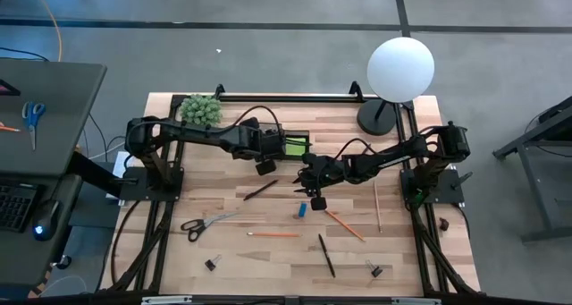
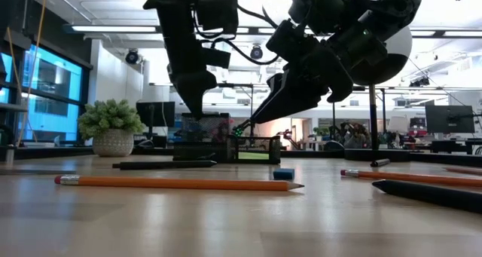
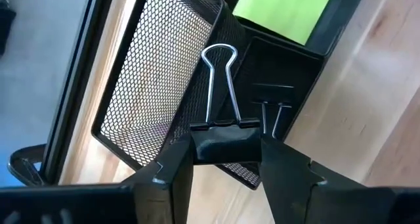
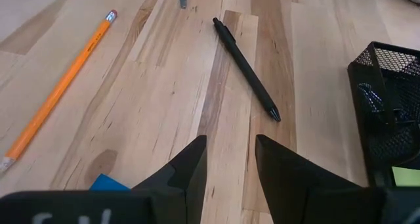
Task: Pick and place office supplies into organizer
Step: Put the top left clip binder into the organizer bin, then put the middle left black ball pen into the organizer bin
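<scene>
Left gripper (image 3: 226,159) pinches a black binder clip (image 3: 220,129) above the black mesh organizer (image 3: 164,86); right gripper (image 4: 230,159) hangs spread, empty.

My left gripper (image 3: 226,159) hung over the organizer (image 1: 288,145), a binder clip (image 3: 222,92) between its fingers; a sticky-note pad (image 1: 295,147) sat in the organizer. My right gripper (image 4: 230,161) hovered beside the organizer, toward the table's front. Nearer the front lay a pen (image 1: 260,190), a small block (image 1: 303,210), pencils (image 1: 273,234) and scissors (image 1: 204,224).
</scene>
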